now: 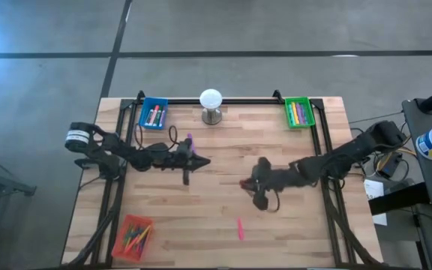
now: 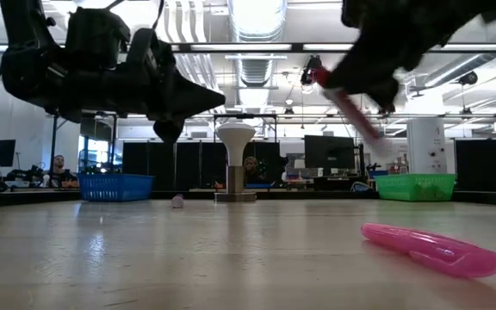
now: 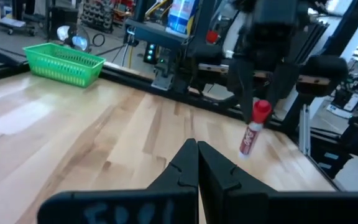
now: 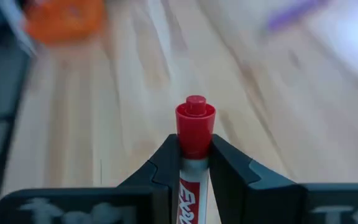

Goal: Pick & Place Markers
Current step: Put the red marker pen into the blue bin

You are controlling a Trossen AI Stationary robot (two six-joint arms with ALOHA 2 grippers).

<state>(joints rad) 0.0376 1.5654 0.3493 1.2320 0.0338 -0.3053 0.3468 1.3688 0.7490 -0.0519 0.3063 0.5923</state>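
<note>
A red-capped white marker (image 4: pixel 195 124) is up in my right gripper (image 1: pixel 250 182), right of the table's middle; the low view shows the marker (image 2: pixel 348 105) high above the wood. A pink marker (image 1: pixel 240 229) lies flat toward the near edge. Beside my left arm a purple marker (image 1: pixel 190 140) lies on the table. My left gripper (image 3: pixel 196 149) is shut and empty, level above the table left of centre, pointing at the right gripper. My right gripper pinches the red marker between its two fingers at the lower end of the cap (image 4: pixel 195 148); the cap's top sticks out past the fingertips. The fingers slant down from the table's right side. The marker is lifted clear and tilted, its white body (image 3: pixel 247 140) slanting downward.
A blue tray (image 1: pixel 154 112) and a green tray (image 1: pixel 298 112), both with markers in them, stand at the far edge. A white ball on a metal stand (image 1: pixel 211 105) is between them. An orange-red tray (image 1: pixel 133 234) of markers sits at the near left corner.
</note>
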